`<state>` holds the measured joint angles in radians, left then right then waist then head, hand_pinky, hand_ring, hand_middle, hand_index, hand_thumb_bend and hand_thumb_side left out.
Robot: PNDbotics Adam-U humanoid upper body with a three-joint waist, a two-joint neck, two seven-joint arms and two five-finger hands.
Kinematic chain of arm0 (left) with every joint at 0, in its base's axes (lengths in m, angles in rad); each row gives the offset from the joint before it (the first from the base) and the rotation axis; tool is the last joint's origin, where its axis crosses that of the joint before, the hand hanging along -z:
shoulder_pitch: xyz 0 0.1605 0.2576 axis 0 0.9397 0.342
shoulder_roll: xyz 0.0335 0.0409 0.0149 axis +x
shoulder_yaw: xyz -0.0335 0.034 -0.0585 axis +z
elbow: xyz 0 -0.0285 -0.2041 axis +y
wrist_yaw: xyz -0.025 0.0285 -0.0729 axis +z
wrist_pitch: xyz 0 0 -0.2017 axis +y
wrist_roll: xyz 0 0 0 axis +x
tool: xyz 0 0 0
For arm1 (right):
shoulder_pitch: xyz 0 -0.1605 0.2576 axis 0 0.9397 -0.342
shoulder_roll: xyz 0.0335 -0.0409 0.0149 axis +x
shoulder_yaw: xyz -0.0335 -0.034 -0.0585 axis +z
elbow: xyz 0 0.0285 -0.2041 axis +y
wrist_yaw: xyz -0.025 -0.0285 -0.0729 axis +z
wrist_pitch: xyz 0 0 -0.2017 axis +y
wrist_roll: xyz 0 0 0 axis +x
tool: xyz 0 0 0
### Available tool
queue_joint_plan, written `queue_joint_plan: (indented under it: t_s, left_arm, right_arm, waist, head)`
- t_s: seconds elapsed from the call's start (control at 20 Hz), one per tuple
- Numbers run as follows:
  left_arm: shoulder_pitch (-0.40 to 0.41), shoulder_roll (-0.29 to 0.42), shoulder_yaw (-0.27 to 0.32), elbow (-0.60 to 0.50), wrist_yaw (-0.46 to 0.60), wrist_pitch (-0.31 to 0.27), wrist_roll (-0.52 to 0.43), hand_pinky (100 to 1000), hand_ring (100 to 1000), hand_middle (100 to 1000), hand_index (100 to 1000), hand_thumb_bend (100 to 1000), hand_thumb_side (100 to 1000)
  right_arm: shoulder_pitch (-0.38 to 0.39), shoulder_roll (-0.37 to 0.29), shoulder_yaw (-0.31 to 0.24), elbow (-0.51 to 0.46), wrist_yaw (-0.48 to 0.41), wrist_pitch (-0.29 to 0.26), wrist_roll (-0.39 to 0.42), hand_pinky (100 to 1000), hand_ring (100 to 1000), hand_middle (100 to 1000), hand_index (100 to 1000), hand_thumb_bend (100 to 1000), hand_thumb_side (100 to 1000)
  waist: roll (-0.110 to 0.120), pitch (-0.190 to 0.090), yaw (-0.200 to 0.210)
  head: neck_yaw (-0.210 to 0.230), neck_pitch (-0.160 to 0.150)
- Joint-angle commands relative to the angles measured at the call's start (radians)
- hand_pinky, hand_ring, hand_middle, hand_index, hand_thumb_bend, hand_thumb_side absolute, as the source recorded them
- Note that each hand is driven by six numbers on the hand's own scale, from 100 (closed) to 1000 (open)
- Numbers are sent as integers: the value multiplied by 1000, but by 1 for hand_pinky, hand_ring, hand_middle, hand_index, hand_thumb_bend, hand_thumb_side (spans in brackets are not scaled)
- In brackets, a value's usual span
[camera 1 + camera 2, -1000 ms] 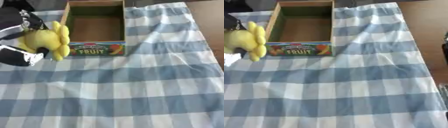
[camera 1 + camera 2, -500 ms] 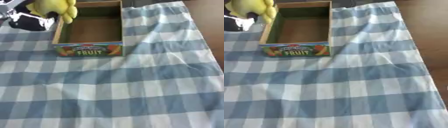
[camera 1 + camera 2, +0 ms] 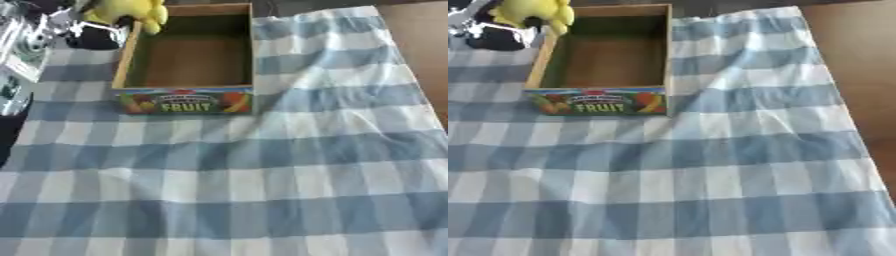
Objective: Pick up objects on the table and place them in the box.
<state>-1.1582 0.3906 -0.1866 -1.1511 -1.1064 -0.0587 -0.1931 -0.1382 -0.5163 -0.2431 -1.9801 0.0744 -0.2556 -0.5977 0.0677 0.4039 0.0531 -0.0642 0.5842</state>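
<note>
Flanking box point(image 3: 188, 55): checked cloth point(image 3: 262, 175).

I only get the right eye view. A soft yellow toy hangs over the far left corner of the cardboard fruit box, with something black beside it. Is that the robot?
Observer: Yes. The left eye view shows more of it: the left robot hand is beside the soft yellow toy, and a silver and black arm runs down the picture's left edge.
Operator: Does the checked cloth go on past my left edge?
Observer: Yes. In the left eye view the blue and white checked cloth goes on there, and a brown strip shows beyond its right border.
</note>
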Motion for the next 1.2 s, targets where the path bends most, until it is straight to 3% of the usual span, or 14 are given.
queue_joint_plan:
  t_s: [0.05,0.25,0.75,1.2]
  left_arm:
    - [-46,-15,27,66,-70,-18,62,656,677,545,696,100,270]
    - [-76,-40,46,129,-132,-30,103,655,675,535,694,100,271]
    - [-116,-48,51,144,-282,-39,126,665,688,537,693,100,267]
    - [-124,-65,92,256,-311,-100,-40,723,756,610,740,100,248]
  right_arm:
    - [-11,-30,3,-20,6,-8,7,687,508,426,694,100,445]
    - [-15,-26,8,-20,8,-6,10,687,507,424,694,100,447]
    - [-26,-21,19,-20,-3,1,20,685,505,422,693,100,446]
    - [-31,-16,25,-20,-13,7,31,685,504,420,693,100,445]
  waist:
    - [-5,-14,-8]
    - [1,-1,-29]
    - [23,4,-62]
    - [34,12,-95]
  head:
    - [15,-25]
    - [29,-42]
    - [52,-57]
    - [71,-59]
